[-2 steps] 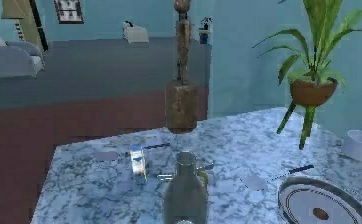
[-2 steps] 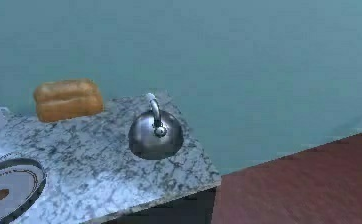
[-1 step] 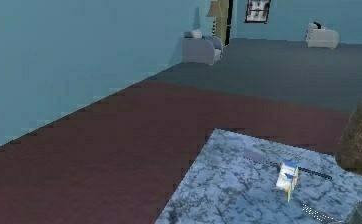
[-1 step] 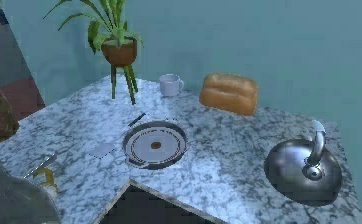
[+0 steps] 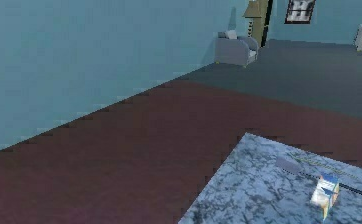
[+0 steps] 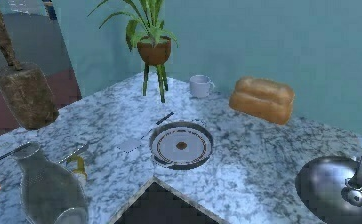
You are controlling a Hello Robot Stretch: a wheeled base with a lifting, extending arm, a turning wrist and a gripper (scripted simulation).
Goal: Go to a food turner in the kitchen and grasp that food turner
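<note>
Food turner [image 5: 288,163]: flat grey head and thin handle, laid on marbled counter [image 5: 239,185] at forward view's lower right; handle hard to trace. Small carton [image 5: 327,194] beside it, indistinct. Finger state: cannot be told.

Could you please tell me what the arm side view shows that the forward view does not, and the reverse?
Arm side view: a potted plant, a white mug, a bread loaf, a dark round pan and a metal kettle.
Forward view: dark red floor, a teal wall, a pale armchair and a framed picture.
Both: the speckled grey countertop. A long grey utensil lies on it in the forward view, and may be the thin strip at the arm side view's left edge.
</note>
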